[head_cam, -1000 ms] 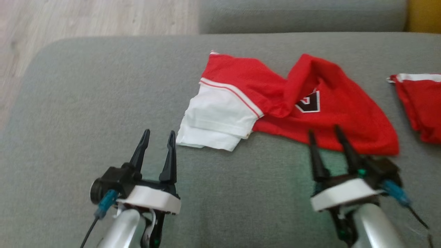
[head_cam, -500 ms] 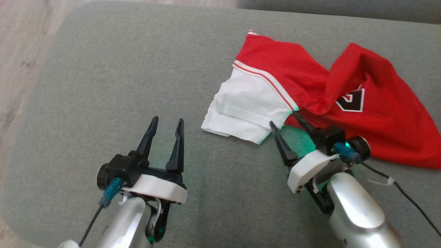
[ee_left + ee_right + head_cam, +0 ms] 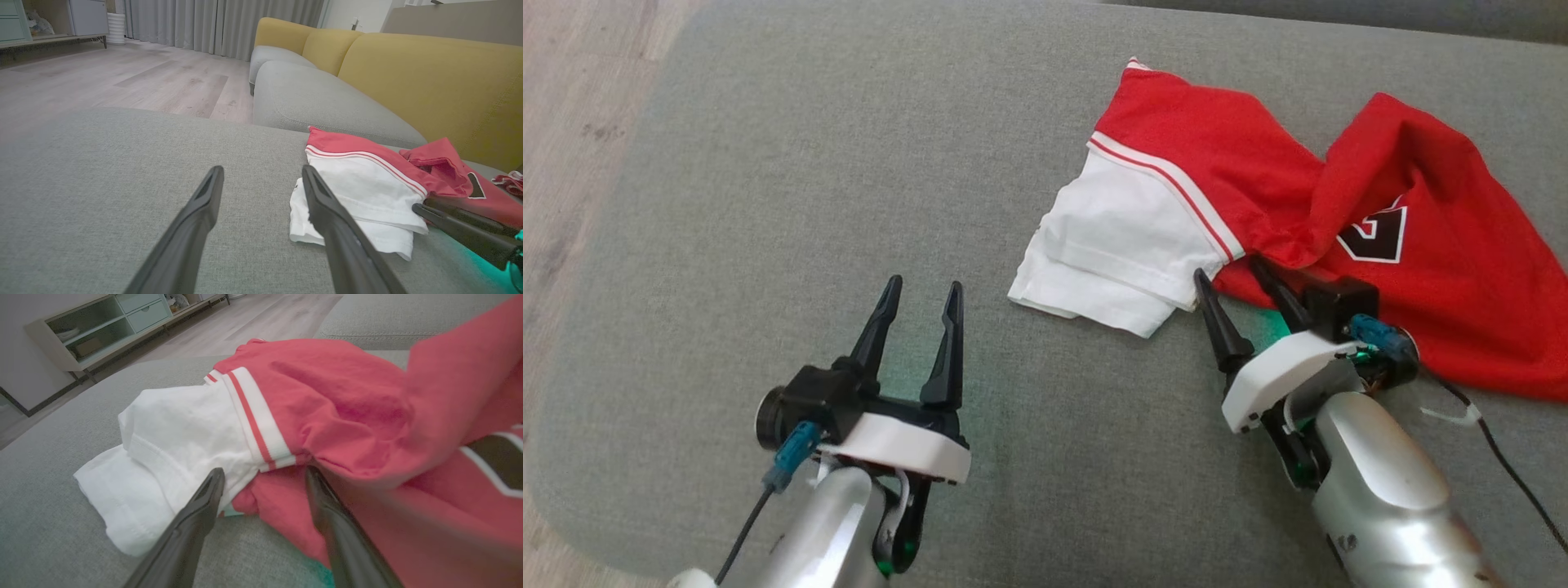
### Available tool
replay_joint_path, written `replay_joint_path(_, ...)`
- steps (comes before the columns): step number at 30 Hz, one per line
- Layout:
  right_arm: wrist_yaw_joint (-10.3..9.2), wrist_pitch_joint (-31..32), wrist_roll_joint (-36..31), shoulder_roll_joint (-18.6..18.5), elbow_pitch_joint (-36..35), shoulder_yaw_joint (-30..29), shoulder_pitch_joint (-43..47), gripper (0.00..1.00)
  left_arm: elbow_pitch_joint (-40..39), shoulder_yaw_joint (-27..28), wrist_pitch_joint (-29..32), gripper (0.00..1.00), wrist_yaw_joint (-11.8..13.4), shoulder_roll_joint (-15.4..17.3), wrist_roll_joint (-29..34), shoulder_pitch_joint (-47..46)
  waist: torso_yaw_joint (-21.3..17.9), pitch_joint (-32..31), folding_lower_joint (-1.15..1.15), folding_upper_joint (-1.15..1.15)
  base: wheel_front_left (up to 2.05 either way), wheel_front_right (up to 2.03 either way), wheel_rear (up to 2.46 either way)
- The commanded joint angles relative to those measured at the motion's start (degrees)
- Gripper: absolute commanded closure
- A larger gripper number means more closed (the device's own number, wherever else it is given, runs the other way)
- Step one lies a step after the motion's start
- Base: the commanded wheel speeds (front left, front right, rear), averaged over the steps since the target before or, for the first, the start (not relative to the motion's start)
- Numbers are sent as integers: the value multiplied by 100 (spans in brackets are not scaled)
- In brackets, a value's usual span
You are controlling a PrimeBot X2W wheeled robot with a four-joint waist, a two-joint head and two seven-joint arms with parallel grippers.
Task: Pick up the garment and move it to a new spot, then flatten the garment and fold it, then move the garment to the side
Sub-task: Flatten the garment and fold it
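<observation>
On the grey cushion (image 3: pixel 792 163) before us, the garment (image 3: pixel 1217 155) lies crumpled to the right of centre, a red jersey with a white sleeve (image 3: pixel 1119 245) edged in red and white stripes, and a black-and-white emblem (image 3: pixel 1372 233) showing among its folds. Our right gripper (image 3: pixel 1227 268) is at the garment's near edge with its fingers spread wide. In the right wrist view one tip sits against the white sleeve and the other against the red cloth, with nothing pinched between them; we cannot tell whether they press into the fabric. Our left gripper (image 3: pixel 925 284) hangs over bare cushion just left of the sleeve, its fingers likewise wide apart and empty. Pale wood floor (image 3: pixel 572 122) runs beyond the cushion, and a yellow sofa back (image 3: pixel 429 81) rises behind the garment
</observation>
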Motion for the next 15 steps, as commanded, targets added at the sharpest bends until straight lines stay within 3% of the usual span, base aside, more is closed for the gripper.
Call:
replay_joint_path(1, -5, -45, 128, 51, -104, 160, -222, 0, -143, 204, -46, 0, -30, 16, 45, -248, -6, 21, 0, 0, 0, 0, 0)
replay_joint_path(12, -5, -262, 775, 52, 186, 415, -733, 0, -97, 210, -46, 0, -85, -49, 81, -304, 56, 69, 0, 0, 0, 0, 0)
replay_joint_path(13, -5, -291, 781, 52, 207, 432, -788, 37, -93, 216, -46, 0, -88, -53, 84, -305, 63, 68, 0, 0, 0, 0, 0)
replay_joint_path(14, -5, -323, 782, 52, 221, 446, -843, 100, -89, 222, -46, 0, -91, -57, 88, -301, 68, 65, 0, 0, 0, 0, 0)
replay_joint_path(15, -5, -351, 797, 52, 226, 459, -886, 100, -83, 226, -46, 0, -94, -61, 93, -296, 77, 59, 0, 0, 0, 0, 0)
